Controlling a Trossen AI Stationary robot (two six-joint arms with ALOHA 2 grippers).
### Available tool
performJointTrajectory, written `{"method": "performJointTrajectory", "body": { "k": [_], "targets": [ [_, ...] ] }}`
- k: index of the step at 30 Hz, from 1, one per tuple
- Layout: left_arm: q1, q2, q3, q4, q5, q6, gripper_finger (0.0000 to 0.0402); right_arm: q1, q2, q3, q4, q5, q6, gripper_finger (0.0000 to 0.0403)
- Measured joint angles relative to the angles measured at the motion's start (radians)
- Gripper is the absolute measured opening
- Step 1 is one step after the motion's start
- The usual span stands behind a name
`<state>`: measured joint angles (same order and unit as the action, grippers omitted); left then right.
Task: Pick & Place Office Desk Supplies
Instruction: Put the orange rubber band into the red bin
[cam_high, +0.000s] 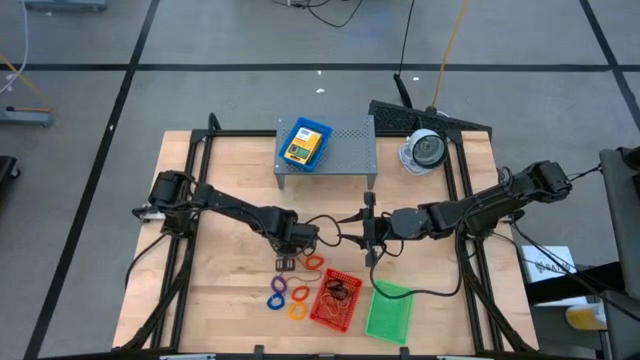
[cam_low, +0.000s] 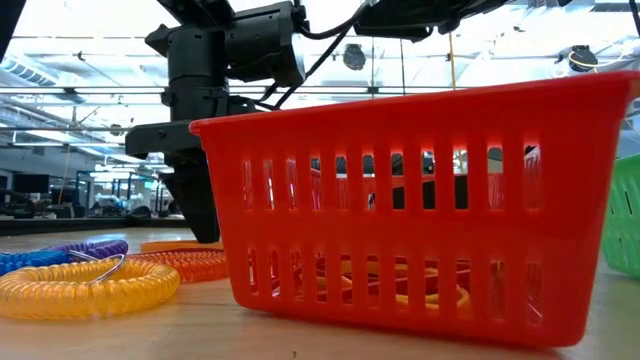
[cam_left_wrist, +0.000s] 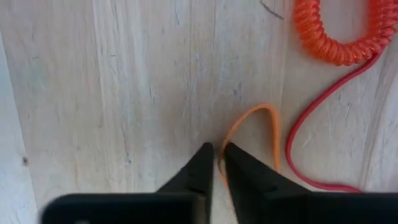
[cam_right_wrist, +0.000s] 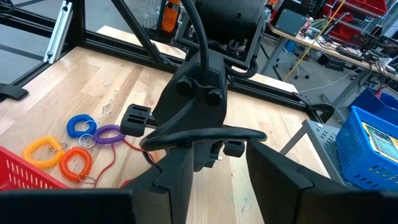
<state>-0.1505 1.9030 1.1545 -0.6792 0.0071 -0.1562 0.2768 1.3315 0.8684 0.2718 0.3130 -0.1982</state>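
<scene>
- Surface: pale wooden table (cam_high: 230, 180) inside a black frame, on a grey floor marked with dark lines. Beyond it, a bright workshop with benches and shelving.
- Grey perforated shelf (cam_high: 345, 150) at the table's far edge; the blue tray (cam_high: 304, 143) sits on top, holding a yellow crayon box (cam_high: 300, 148).
- Round white-and-grey device (cam_high: 425, 151) just beside the shelf.
- Red tray (cam_high: 334, 300) at the near edge, dark pieces and coiled bands inside; green tray (cam_high: 390, 313) just beside it.
- Coil rings (cam_high: 287, 297), blue, purple, yellow and orange, lie loose beside the red tray.
- Left gripper (cam_left_wrist: 216, 163) down at the tabletop near the rings, fingers nearly together, pinching a thin orange rubber band (cam_left_wrist: 252, 134); a red band (cam_left_wrist: 323, 130) lies beside it.
- Right gripper (cam_high: 370, 228) hovers mid-table, jaws spread, holding nothing.
</scene>
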Motion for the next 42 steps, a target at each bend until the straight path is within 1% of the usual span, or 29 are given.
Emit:
{"method": "performJointTrajectory", "body": {
  "k": [2, 3, 7, 11, 16, 18, 23, 29, 31, 38, 40, 42],
  "targets": [
    [0.000, 0.000, 0.000, 0.000, 0.000, 0.000, 0.0013, 0.000, 0.000, 0.000, 0.000, 0.000, 0.000, 0.0142],
    [0.000, 0.000, 0.000, 0.001, 0.001, -0.003, 0.0008, 0.000, 0.000, 0.000, 0.000, 0.000, 0.000, 0.0141],
    [0.000, 0.000, 0.000, 0.001, 0.011, -0.003, 0.0012, 0.000, 0.000, 0.000, 0.000, 0.000, 0.000, 0.0142],
    [-0.007, 0.000, 0.000, -0.004, 0.012, -0.003, 0.0005, 0.000, 0.000, 0.000, 0.001, 0.002, -0.001, 0.0142],
    [-0.022, -0.018, -0.001, -0.020, 0.014, -0.008, 0.0003, 0.009, -0.034, 0.000, 0.004, 0.082, 0.031, 0.0142],
    [-0.028, -0.030, -0.003, -0.016, 0.023, -0.012, 0.0005, 0.025, -0.063, 0.000, -0.003, 0.106, 0.051, 0.0142],
    [-0.039, -0.092, -0.004, 0.018, 0.115, -0.018, 0.0003, 0.088, -0.143, 0.001, -0.045, 0.105, 0.078, 0.0142],
    [-0.071, -0.151, -0.003, 0.161, 0.158, -0.017, 0.0003, 0.176, -0.208, 0.001, -0.082, 0.111, 0.081, 0.0142],
    [-0.082, -0.171, -0.002, 0.195, 0.164, -0.024, 0.0004, 0.206, -0.216, 0.001, -0.095, 0.153, 0.076, 0.0142],
    [-0.119, -0.241, -0.001, 0.309, 0.163, -0.049, 0.0005, 0.300, -0.223, 0.001, -0.106, 0.382, 0.011, 0.0141],
    [-0.129, -0.248, -0.001, 0.324, 0.170, -0.052, 0.0003, 0.324, -0.223, 0.001, -0.105, 0.431, -0.010, 0.0141],
    [-0.136, -0.249, -0.001, 0.375, 0.178, -0.053, 0.0003, 0.345, -0.223, 0.001, -0.105, 0.469, -0.028, 0.0141]
  ]
}}
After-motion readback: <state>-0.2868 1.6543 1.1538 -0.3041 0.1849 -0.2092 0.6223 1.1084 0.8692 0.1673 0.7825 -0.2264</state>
